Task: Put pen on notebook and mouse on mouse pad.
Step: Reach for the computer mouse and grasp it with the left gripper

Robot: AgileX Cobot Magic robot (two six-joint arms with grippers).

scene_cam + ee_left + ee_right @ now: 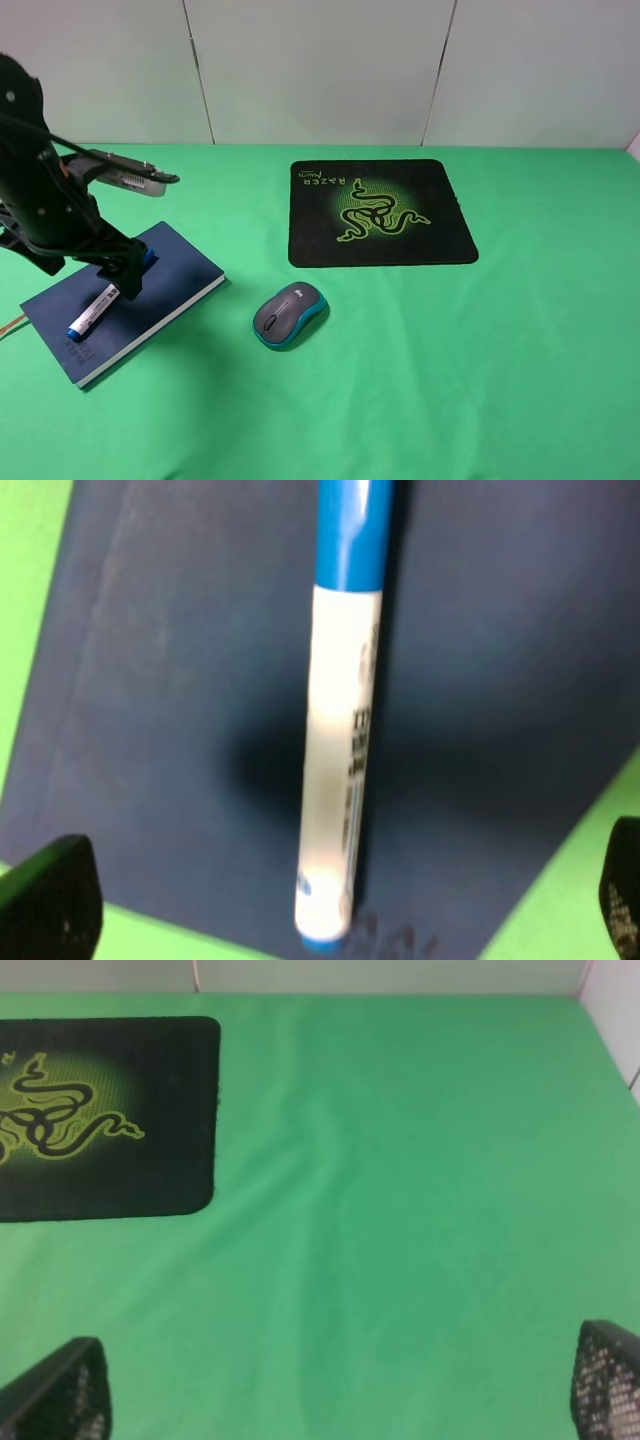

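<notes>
L gripper (127, 272) over pen (96, 311) (jaws wide), notebook (172, 277) beneath

"RAZER" lettering on mouse pad (382, 212), pen (340, 740) print too blurred

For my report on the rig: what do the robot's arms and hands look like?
The left arm is black with rounded joints and a silver-grey bracket near the wrist. The left hand has black fingers; the right hand has black fingers with dotted, mesh-like pads.
</notes>
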